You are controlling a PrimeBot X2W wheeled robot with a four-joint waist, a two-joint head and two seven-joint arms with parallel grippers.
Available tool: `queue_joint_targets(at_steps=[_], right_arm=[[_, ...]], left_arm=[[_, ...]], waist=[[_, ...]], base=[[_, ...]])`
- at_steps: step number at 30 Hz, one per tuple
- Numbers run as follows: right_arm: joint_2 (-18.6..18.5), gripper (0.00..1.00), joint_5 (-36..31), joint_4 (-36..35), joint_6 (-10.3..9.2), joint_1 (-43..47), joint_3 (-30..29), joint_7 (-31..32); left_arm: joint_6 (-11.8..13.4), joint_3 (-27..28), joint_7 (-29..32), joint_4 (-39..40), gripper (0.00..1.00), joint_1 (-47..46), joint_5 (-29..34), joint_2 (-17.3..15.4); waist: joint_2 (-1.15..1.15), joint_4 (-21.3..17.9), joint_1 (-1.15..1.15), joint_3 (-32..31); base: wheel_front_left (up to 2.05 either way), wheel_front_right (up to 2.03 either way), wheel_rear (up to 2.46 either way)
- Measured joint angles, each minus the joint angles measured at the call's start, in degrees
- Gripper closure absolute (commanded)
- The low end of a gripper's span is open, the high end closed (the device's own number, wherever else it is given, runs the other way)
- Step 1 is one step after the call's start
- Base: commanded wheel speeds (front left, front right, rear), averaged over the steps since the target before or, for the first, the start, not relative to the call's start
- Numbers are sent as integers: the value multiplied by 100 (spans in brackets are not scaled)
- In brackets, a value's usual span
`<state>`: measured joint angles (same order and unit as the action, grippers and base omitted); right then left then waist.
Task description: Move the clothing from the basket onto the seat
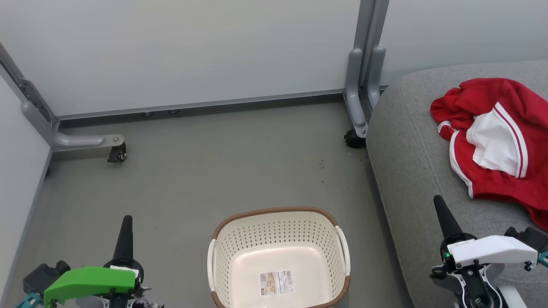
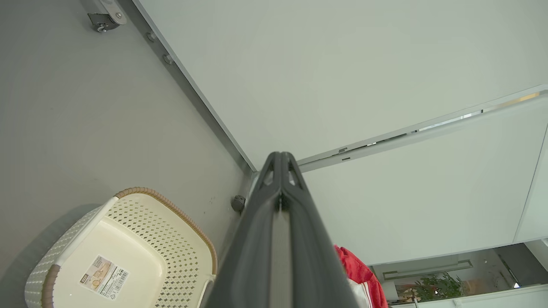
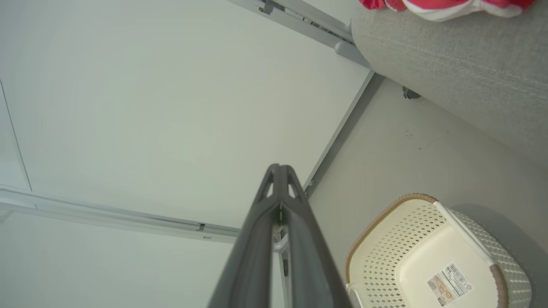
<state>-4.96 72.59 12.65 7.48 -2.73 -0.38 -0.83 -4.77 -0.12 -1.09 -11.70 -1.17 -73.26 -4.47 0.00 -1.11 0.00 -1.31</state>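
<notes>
The red clothing (image 1: 492, 132) with white bands lies crumpled on the grey seat (image 1: 411, 171) at the right; a strip of the clothing (image 3: 445, 5) shows in the right wrist view and an edge of it (image 2: 357, 273) in the left wrist view. The cream basket (image 1: 278, 226) stands on the floor at bottom centre, holding nothing but a paper label (image 1: 276, 282). My left gripper (image 1: 126, 220) is shut, low at the left of the basket. My right gripper (image 1: 438, 202) is shut above the seat's front part, below the clothing. Both hold nothing.
Pale partition panels (image 1: 192, 51) close off the back and left, on grey metal legs with castors (image 1: 116, 155) (image 1: 354, 139). A grey floor (image 1: 214, 171) stretches between the panels, the basket and the seat.
</notes>
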Motion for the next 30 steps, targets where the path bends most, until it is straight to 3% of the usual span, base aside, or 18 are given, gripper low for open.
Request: queue_joint_targets(at_steps=[30], right_arm=[[59,100,1462,86,0,-220,-302,412]], left_arm=[[-180,314,406,-159,100,-300,-1432,4]], waist=[[0,72,0,97]], base=[[0,0,0]])
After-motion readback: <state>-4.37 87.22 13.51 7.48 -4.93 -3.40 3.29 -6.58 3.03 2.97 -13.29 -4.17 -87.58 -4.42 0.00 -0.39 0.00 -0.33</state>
